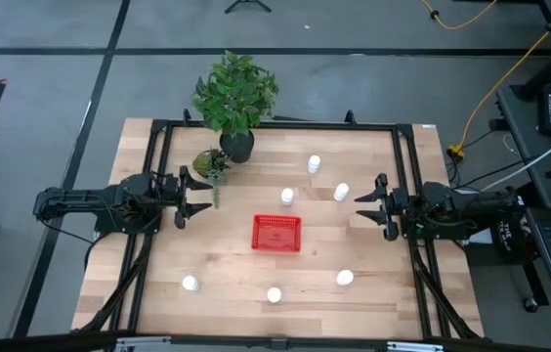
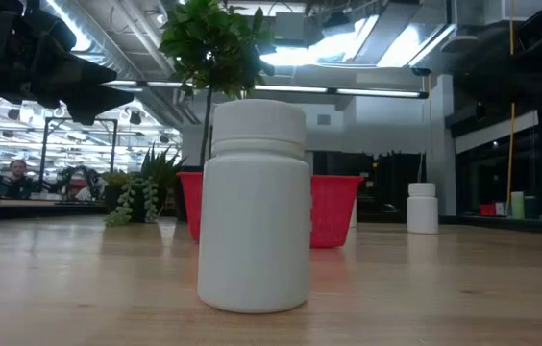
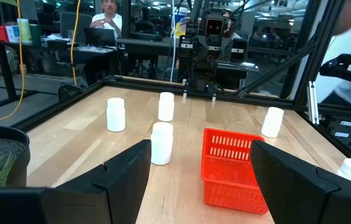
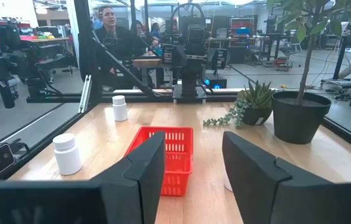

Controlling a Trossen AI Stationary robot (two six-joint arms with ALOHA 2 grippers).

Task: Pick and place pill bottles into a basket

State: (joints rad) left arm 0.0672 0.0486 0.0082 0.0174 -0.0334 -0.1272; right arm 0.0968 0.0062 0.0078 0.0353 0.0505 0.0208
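The left hand [image 1: 200,194] is held wide open at the left edge of the tabletop [image 1: 158,274], empty, just beside a small trailing plant [image 1: 211,165]. The right hand [image 1: 365,207] is only partly open and empty at the right edge. No bottle has yet been taken, so the step in hand is judged to be the first reach.

Six bottles stand upright and apart: three behind the basket [image 1: 276,233], at [image 1: 287,197], [image 1: 314,164] and [image 1: 341,192], and three along the near side, at [image 1: 190,284], [image 1: 274,294] and [image 1: 345,278]. The basket sits mid-table and appears empty.

The bottle closest to the right hand is best taken first. The open fingers should be centred on its body below the cap, closed squarely so it is not tipped, and the potted plant [image 1: 235,96] avoided.
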